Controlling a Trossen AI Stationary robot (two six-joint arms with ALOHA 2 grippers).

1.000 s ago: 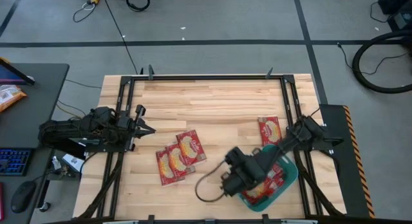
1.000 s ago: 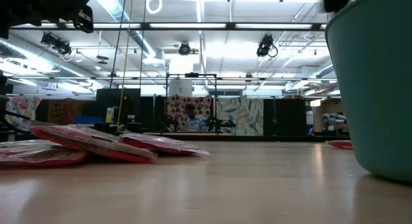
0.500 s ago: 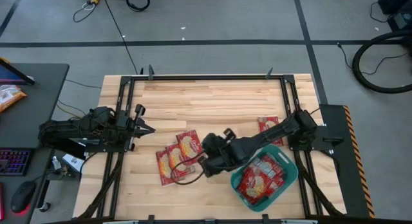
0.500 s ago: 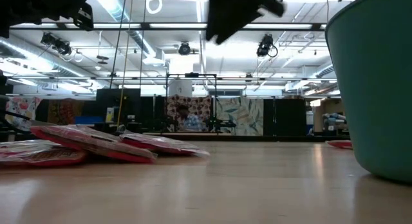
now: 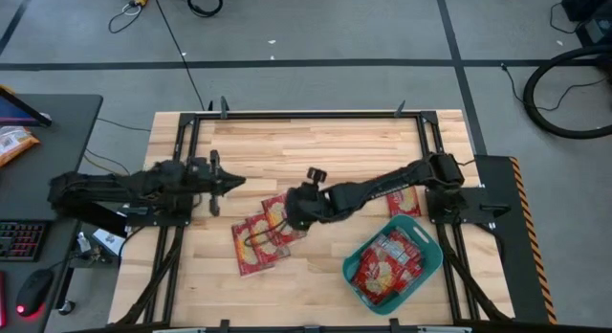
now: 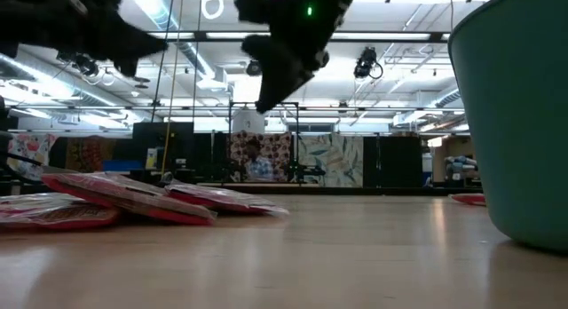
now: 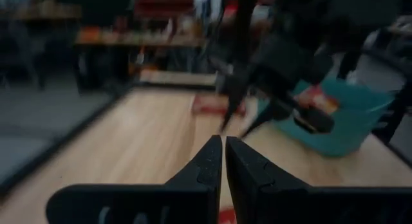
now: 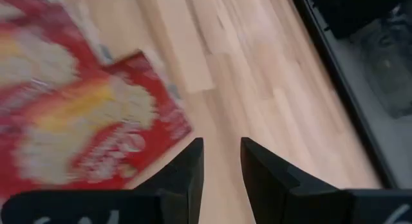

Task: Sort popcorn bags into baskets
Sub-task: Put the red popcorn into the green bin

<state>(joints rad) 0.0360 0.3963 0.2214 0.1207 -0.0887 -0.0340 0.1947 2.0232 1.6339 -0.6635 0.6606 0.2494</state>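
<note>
Three red popcorn bags point(image 5: 256, 242) lie overlapping on the table's near left part, and show in the low view point(image 6: 133, 198) too. Another bag point(image 5: 402, 205) lies flat by the right edge, partly under the right arm. The teal basket point(image 5: 421, 245) stands at the near right with several red bags inside it. My right gripper point(image 5: 298, 192) hangs open above the far end of the cluster, and its wrist view shows a bag point(image 8: 90, 121) close below. My left gripper point(image 5: 233, 182) is shut and hovers left of the cluster, touching nothing.
A dark cable loop point(image 5: 253, 239) hangs from the right arm over the cluster. The right arm point(image 5: 382, 189) stretches across the table's middle. Bare wood lies along the far half point(image 5: 316, 146). A black frame rail point(image 5: 306, 114) borders the table.
My right gripper has swung from above the basket toward the table's left, coming over the three overlapping bags. My left gripper has reached a little toward the table's right and far side. The bags on the table have not moved.
</note>
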